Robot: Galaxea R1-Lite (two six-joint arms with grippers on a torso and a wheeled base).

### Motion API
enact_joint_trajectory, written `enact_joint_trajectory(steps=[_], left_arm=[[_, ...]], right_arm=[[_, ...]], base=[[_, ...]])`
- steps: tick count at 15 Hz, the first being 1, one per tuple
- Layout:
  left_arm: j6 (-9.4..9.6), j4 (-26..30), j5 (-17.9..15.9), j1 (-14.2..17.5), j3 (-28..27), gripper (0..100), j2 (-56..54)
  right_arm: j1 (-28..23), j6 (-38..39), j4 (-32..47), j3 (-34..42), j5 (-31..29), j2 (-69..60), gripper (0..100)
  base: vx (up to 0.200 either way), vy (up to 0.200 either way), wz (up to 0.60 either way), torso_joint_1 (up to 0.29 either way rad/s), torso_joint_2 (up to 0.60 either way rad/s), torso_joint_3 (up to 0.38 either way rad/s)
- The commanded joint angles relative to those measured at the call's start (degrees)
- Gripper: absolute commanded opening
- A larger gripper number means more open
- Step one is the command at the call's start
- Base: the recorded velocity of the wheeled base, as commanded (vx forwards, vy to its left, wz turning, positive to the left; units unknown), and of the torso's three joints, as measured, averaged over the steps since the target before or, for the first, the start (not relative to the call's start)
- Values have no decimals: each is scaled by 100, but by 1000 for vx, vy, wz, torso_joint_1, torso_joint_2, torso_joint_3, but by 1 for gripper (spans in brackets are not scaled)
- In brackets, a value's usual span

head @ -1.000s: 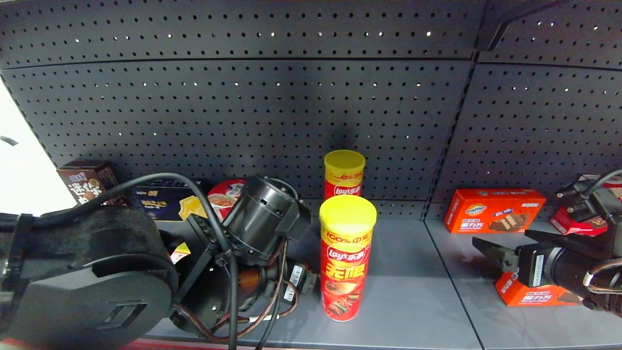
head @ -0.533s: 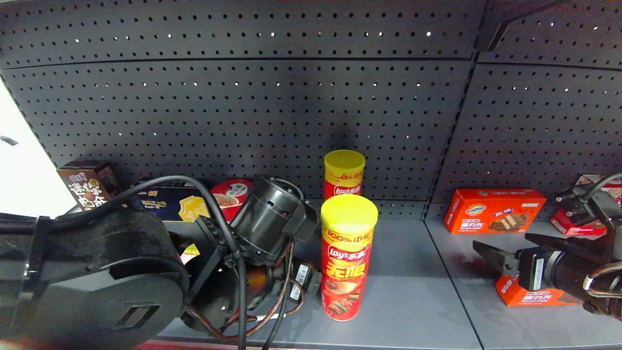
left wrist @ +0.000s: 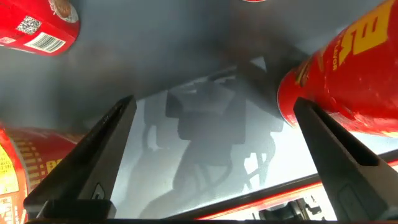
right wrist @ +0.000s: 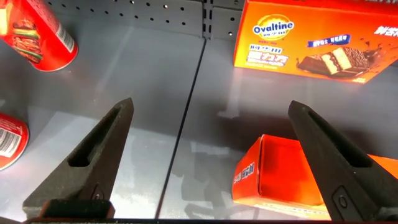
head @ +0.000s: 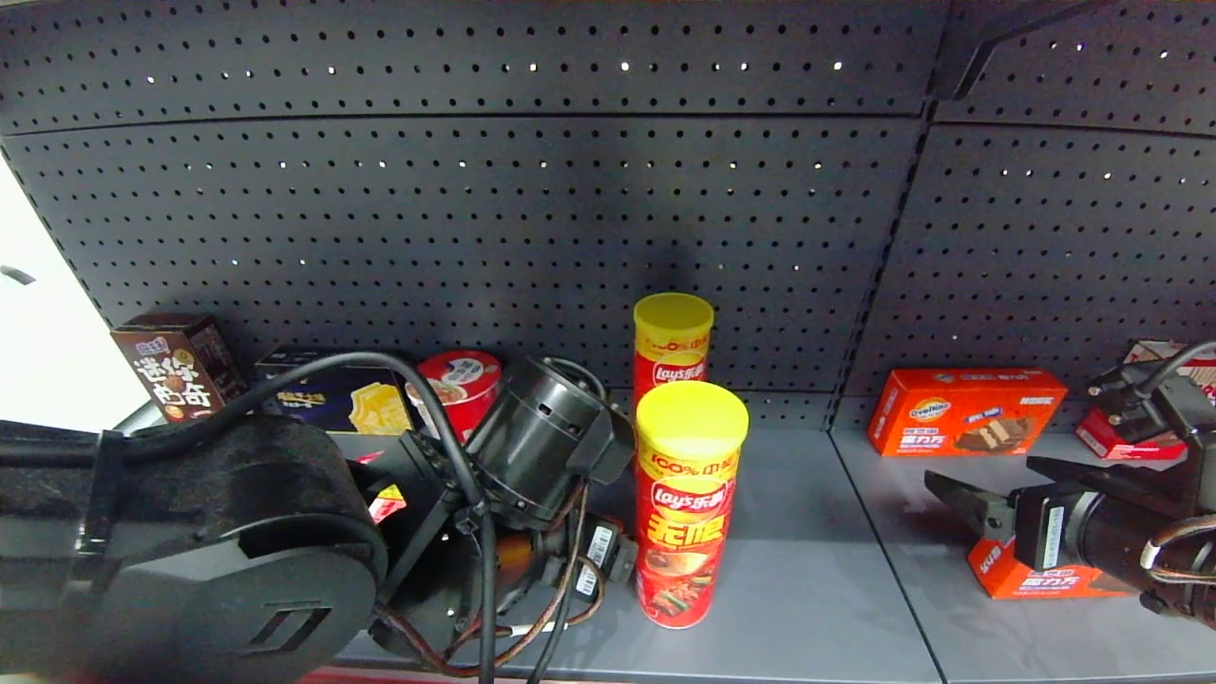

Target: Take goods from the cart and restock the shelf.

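Front chip can [head: 691,503] just beside L hand [left wrist: 211,152]; orange box [right wrist: 292,180] near R hand [right wrist: 208,152].

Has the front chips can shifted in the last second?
Yes. The front chips can has slid slightly to the robot's right, measured against the rear chips can, which stayed put.

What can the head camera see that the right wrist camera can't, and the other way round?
Head view alone: the brown box and the dark blue box. Right wrist view alone: the top of the near orange box, which the right arm covers from above. Both: the front and rear chip cans, the back orange box, the near box's side, and the open right tool.
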Motion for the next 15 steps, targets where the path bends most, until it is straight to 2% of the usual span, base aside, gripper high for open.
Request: enact_joint_trajectory(steps=[1,4,8,11,13,15], left_arm=[[-4,0,18,48,28,100,-39],[32,61,194,66,-25,100,-645],[102,8,475,347,-42,100,-1278],[111,8,545,892,125,100,-2052],[120,17,545,1076,239,100,-2570],[128,8,545,1278,573,100,-3379]], right_arm=[[1,2,-6,6,16,-12,100],[1,2,-6,94,69,-29,100],[1,2,-14,164,69,-161,100],[19,-7,-14,393,121,-618,100],[63,2,-14,384,157,-970,100],[72,11,-6,428,227,-1488,100]], base=[[0,0,0,0,0,0],[0,0,0,0,0,0],[0,0,0,0,0,0],[0,0,0,0,0,0],[0,0,0,0,0,0],[0,0,0,0,0,0]])
